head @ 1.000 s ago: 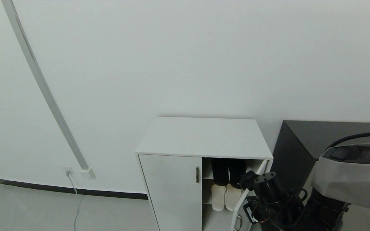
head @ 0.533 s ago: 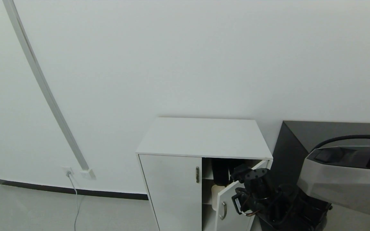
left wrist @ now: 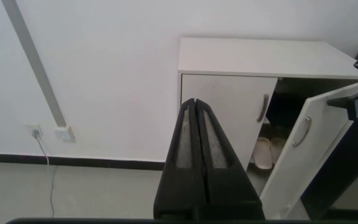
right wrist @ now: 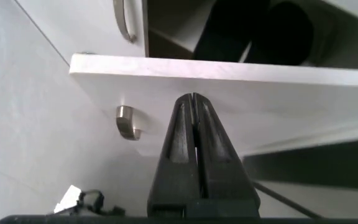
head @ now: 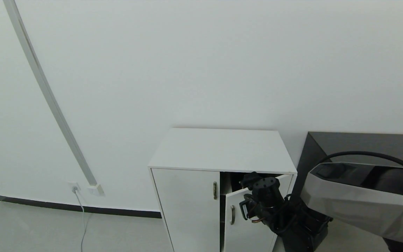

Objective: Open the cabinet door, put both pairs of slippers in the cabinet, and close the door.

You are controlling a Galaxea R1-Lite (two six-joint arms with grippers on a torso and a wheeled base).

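Quick rundown of where you're at. The white cabinet (head: pixel 219 148) stands against the wall (head: pixel 201 63). Its right door (head: pixel 248 227) is ajar, swung most of the way toward closed, with a dark gap between it and the left door (head: pixel 185 206), which is fully closed.

Your right end effector (right wrist: pixel 193 97) has its fingers (right wrist: pixel 182 127) pressed flat together with nothing between them. The tips sit at the outer face of the right door, just beside its metal handle (right wrist: pixel 128 122) and near the door's free edge. It looks like real contact to me, though the wrist view is so close in that I wouldn't swear to it.

Both pairs are inside the cabinet. The black slippers (right wrist: pixel 253 28) are on the upper shelf. The pale slippers (left wrist: pixel 264 154) lie side by side on the shelf below, and you can see them through the gap from the left wrist view.

Your left end effector (left wrist: pixel 196 106) is clamped together too, carrying nothing. It's facing the cabinet from well back, out over the floor (left wrist: pixel 73 193).

Other stuff around:
- A socket (head: pixel 72 185) sits low on the wall, left of the cabinet.
- A cable (head: pixel 82 224) drops from it to the floor.
- A grey trunking strip (head: pixel 44 91) runs up the wall at a slant from beside the socket.
- A dark unit (head: pixel 362 143) stands just beside the cabinet on its right.
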